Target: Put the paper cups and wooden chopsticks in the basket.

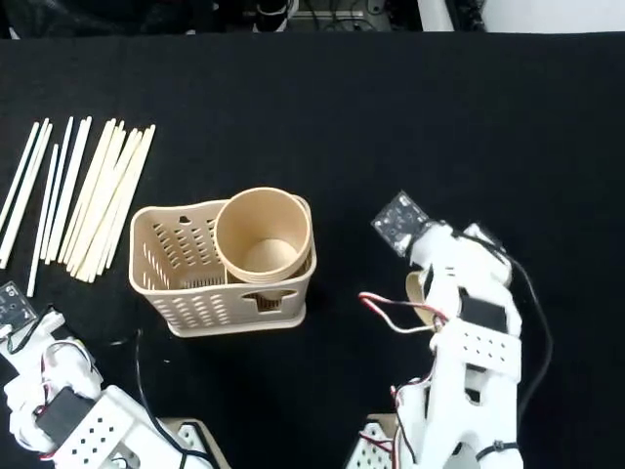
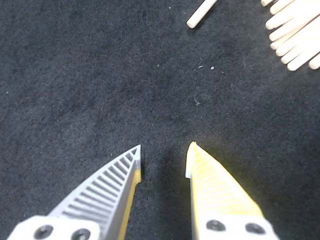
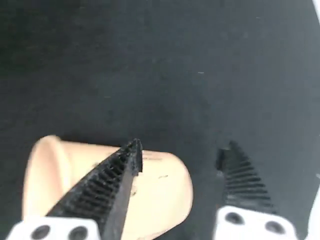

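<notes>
Right wrist view: black serrated right gripper, jaws set wide, nothing clamped; 1 tan paper cup is laid on its side beneath 1 finger and partly within the gap. Left gripper, grey and yellow, jaws parted over bare black table cloth; pale wooden chopsticks are ranged near, beyond the tips. Beige perforated plastic basket is stood between the 2 arms; nested paper cups are seated upright in the compartment nearer the right arm.
</notes>
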### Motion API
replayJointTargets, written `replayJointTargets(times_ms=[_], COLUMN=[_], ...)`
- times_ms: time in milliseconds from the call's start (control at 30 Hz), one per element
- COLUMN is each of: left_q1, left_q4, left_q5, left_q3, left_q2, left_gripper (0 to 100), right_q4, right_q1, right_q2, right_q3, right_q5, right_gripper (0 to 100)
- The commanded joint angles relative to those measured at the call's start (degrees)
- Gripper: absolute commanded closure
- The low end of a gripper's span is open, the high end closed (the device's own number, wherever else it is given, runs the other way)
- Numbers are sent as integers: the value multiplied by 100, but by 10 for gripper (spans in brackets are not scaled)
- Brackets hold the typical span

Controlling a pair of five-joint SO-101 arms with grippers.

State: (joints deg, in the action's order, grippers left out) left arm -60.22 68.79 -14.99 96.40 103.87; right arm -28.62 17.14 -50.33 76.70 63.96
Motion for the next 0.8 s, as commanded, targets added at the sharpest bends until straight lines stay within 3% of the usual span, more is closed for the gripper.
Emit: replayJointTargets(times_ms=[0, 67, 167, 367, 633, 700, 767], left_q1=[22, 22, 22, 31, 31, 22, 22], left_q4=[-26, -26, -26, -26, -26, -26, -26], left_q5=[-44, -44, -44, -44, -44, -44, -44], left_q3=[101, 101, 101, 101, 101, 101, 101], left_q2=[44, 44, 44, 44, 44, 44, 44], left_gripper=[848, 848, 848, 848, 848, 848, 848], right_q4=[941, 1380, 1732, 1468, -2251, -3270, -4185], right_q1=[325, 440, 571, 571, 53, -255, -571], right_q2=[22, 22, 13, -629, -2668, -3073, -3284], right_q3=[277, 409, 497, 453, -857, -1244, -1543], right_q5=[79, 79, 70, -316, -941, -985, -985], right_gripper=[940, 990, 983, 986, 982, 939, 834])
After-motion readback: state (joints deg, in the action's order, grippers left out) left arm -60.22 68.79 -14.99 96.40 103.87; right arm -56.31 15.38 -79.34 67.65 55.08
